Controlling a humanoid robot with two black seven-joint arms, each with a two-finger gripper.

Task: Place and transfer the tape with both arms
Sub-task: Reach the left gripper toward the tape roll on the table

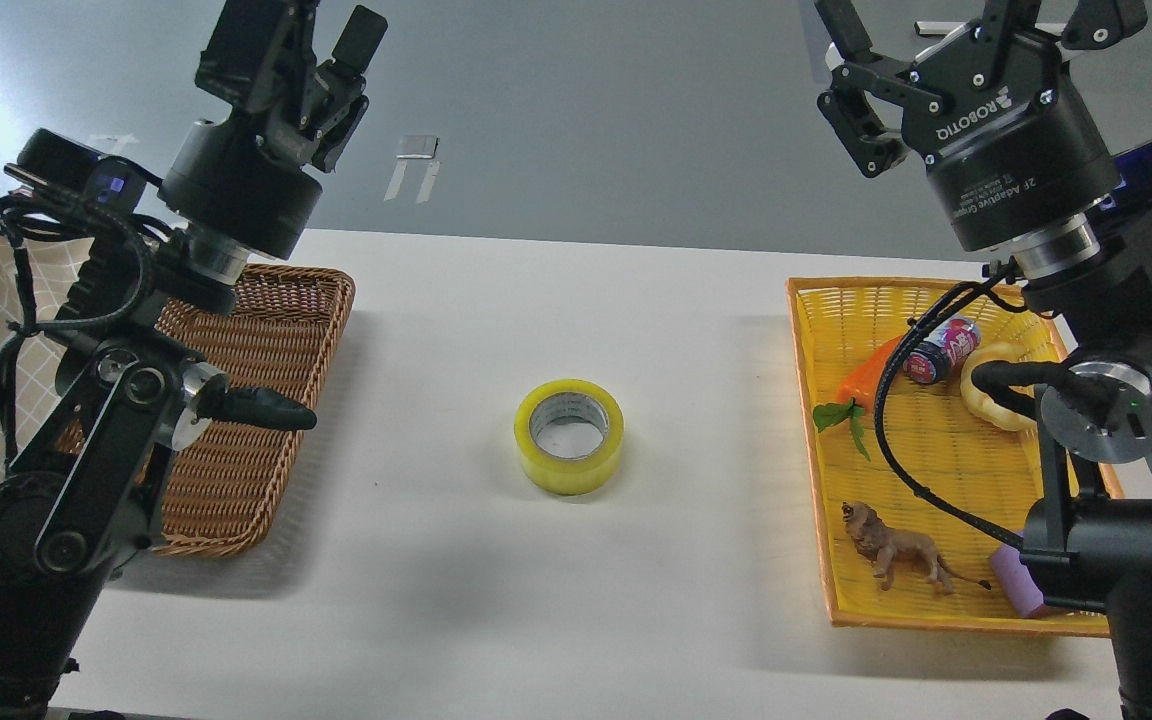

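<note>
Bright, even overhead light, sharp focus, soft shadows beside both baskets.

glossy translucent tape on a smooth matt table, beside woven wicker baskets

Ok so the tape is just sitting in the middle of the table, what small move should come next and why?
Probably lower one gripper toward the tape. It lies flat on the white table, core hole up, between the brown wicker basket and the yellow basket, untouched. Both the left gripper and the right gripper are raised well above the table, holding nothing. Both are open, but the left one is already moving, so it seems readier.
</note>
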